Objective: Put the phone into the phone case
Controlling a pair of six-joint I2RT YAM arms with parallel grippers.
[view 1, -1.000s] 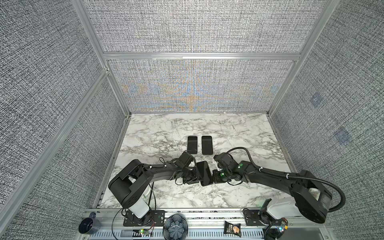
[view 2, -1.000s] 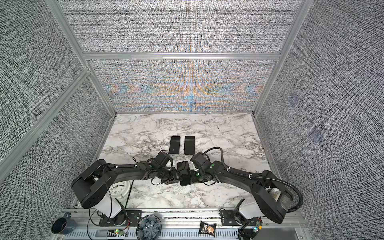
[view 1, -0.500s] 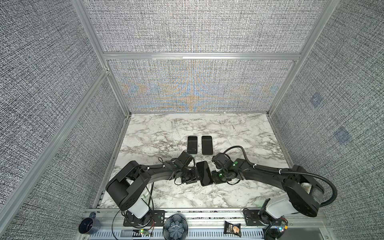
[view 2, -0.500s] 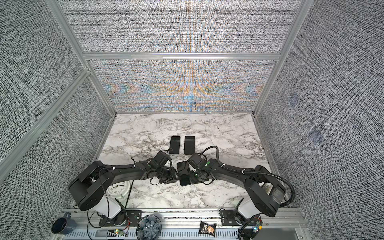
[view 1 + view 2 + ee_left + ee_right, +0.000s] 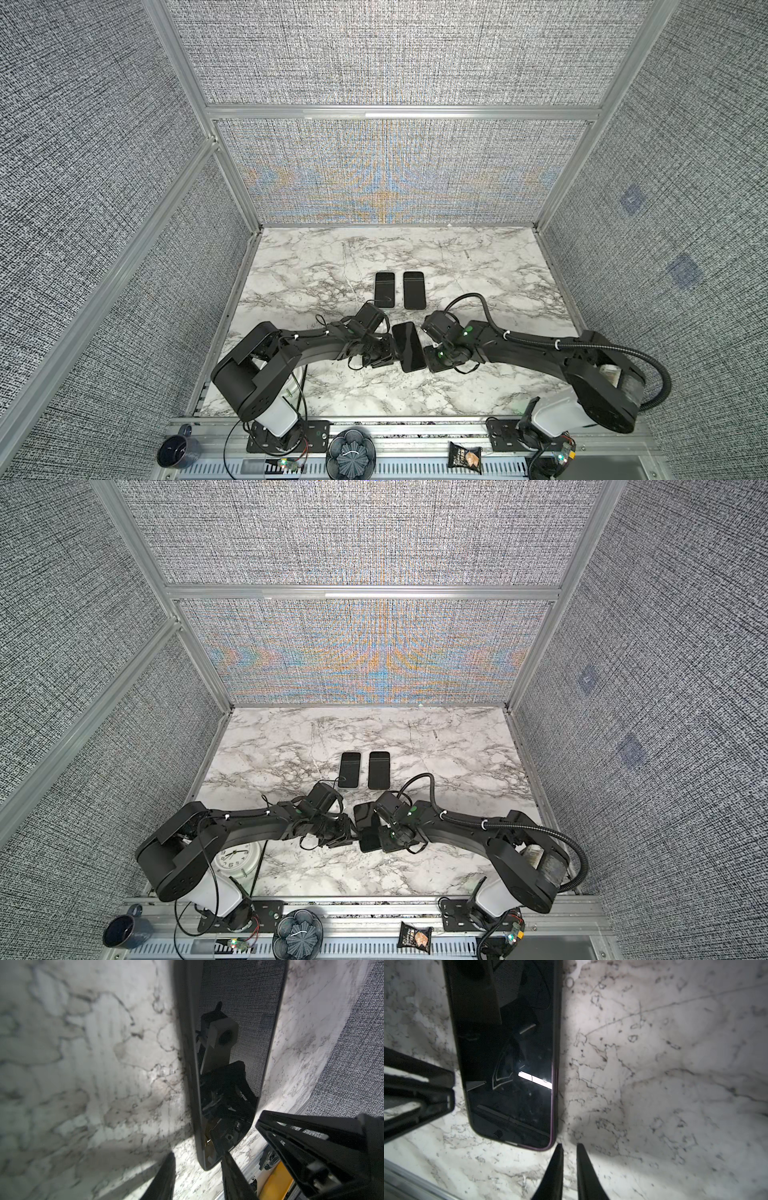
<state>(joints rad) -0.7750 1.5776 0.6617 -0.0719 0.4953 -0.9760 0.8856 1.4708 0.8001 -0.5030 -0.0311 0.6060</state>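
Marble-patterned white-grey tabletop [image 5: 478,266] within grey woven-fabric walls [image 5: 395,54]. Glossy black rectangular phone [image 5: 408,347] near front centre; lies on tabletop between both grippers. Left gripper [image 5: 198,1152]: fingers parted, astride phone end, clamping nothing. Right gripper [image 5: 569,1145]: fingers almost together, empty, just beside phone corner. Pair of flat black rectangular slabs [image 5: 385,289] side by side farther back, apart from phone.

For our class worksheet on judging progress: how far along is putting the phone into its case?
Done, apparently: the phone lies screen up inside the case, whose purple rim shows along one edge. In hand: the left gripper and right gripper flank it. Remaining: pressing it fully home; whether every corner is seated cannot be told.
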